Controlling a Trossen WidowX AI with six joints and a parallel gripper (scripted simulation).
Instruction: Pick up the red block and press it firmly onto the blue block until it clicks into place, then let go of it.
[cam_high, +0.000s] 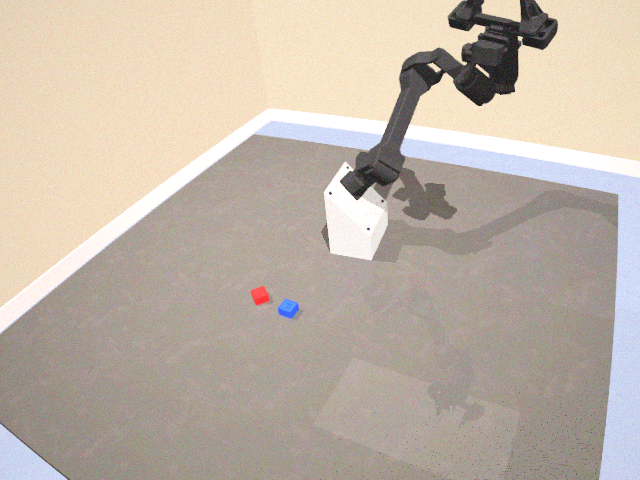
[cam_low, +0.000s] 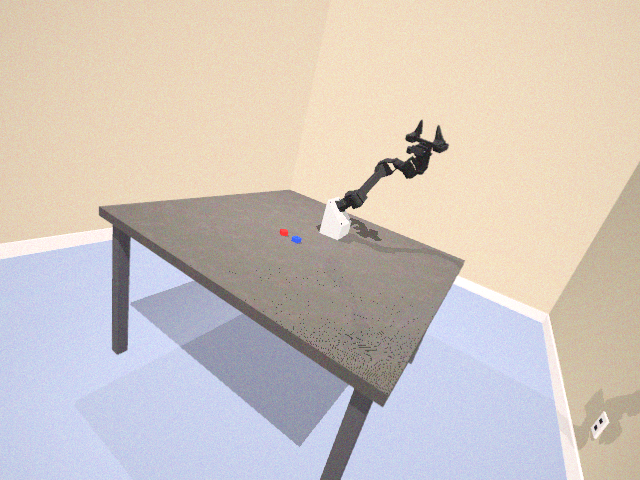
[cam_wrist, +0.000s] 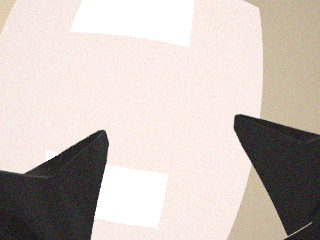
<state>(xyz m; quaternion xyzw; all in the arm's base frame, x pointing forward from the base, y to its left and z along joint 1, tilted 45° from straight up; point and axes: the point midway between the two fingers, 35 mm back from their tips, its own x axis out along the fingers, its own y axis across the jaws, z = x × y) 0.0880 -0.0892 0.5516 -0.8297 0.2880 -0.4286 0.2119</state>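
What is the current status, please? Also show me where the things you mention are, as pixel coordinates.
Pincer (cam_low: 430, 124) (cam_wrist: 171, 125) open, raised, nothing held. Red block (cam_high: 260, 295) (cam_low: 283, 232) on table, apart from blue block (cam_high: 288, 308) (cam_low: 296, 239). No obstruction seen between blocks.

The red block (cam_high: 260, 295) (cam_low: 283, 232), small and squarish, lies flat on the table top (cam_high: 180, 351) (cam_low: 217, 248) near the similarly small blue block (cam_high: 288, 308) (cam_low: 296, 239), which also lies flat, the two apart and unjoined, each turned at an angle.

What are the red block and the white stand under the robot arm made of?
The small red rectangular block looks like smooth plastic: its colour is even, with no wood grain. Painted wood might look alike. The white slant-topped stand could be plastic or painted metal: its sides are flat and plain, with small dark dots, perhaps screws, near its corners.
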